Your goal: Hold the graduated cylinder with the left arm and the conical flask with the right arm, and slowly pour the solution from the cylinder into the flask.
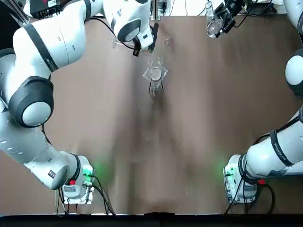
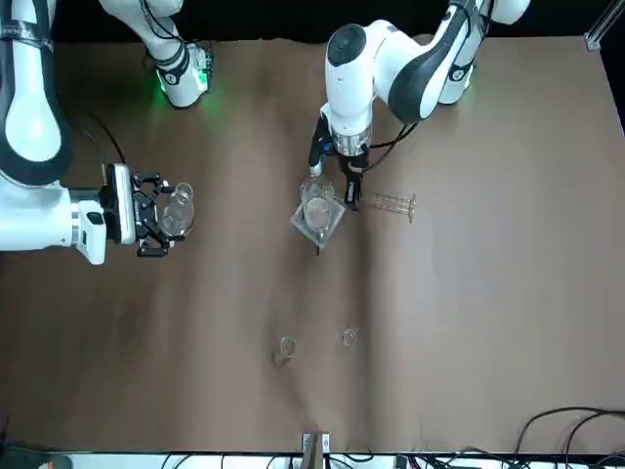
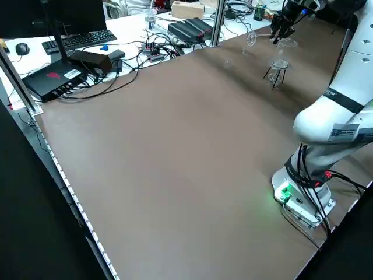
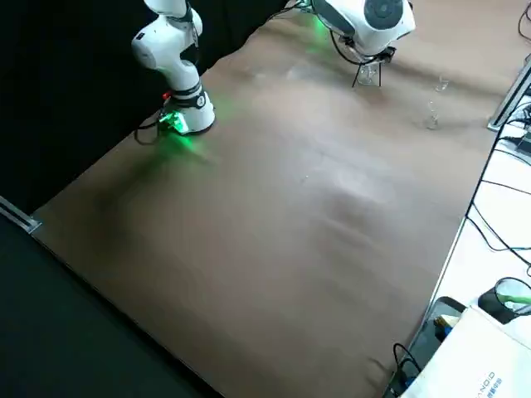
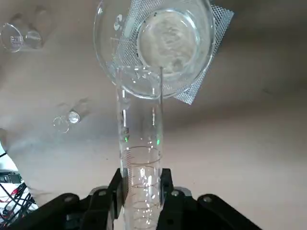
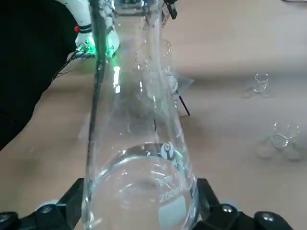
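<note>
Brown bench (image 1: 189, 142) stretches bare across its near half, with the glassware toward the far edge. Left gripper (image 5: 140, 191) holds the graduated cylinder (image 5: 139, 158) clamped between its fingers, lying level above the surface, its mouth over a wide beaker (image 5: 156, 43) that stands on a mesh square (image 5: 213, 28). Right gripper (image 2: 146, 217) sits well apart near the bench's far right corner, closed on the conical flask (image 2: 178, 210). Two tiny vials (image 2: 287, 346) lie beyond the beaker, apart from both grippers.
</note>
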You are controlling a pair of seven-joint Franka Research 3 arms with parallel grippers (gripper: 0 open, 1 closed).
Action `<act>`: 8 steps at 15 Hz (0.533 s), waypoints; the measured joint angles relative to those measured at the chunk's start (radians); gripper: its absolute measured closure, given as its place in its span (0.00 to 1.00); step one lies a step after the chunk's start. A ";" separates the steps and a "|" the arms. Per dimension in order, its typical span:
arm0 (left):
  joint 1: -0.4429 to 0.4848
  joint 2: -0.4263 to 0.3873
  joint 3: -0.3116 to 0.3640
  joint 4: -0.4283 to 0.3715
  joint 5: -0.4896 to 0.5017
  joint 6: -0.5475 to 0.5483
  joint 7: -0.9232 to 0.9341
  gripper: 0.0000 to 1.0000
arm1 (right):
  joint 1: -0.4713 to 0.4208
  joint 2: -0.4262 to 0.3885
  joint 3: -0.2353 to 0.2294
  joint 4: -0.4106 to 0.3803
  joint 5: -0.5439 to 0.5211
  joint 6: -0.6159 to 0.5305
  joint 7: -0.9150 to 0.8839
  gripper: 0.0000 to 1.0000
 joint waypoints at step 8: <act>0.019 0.016 0.007 0.035 -0.102 -0.001 -0.012 0.66 | 0.095 -0.008 0.000 0.000 -0.038 0.058 0.125 0.04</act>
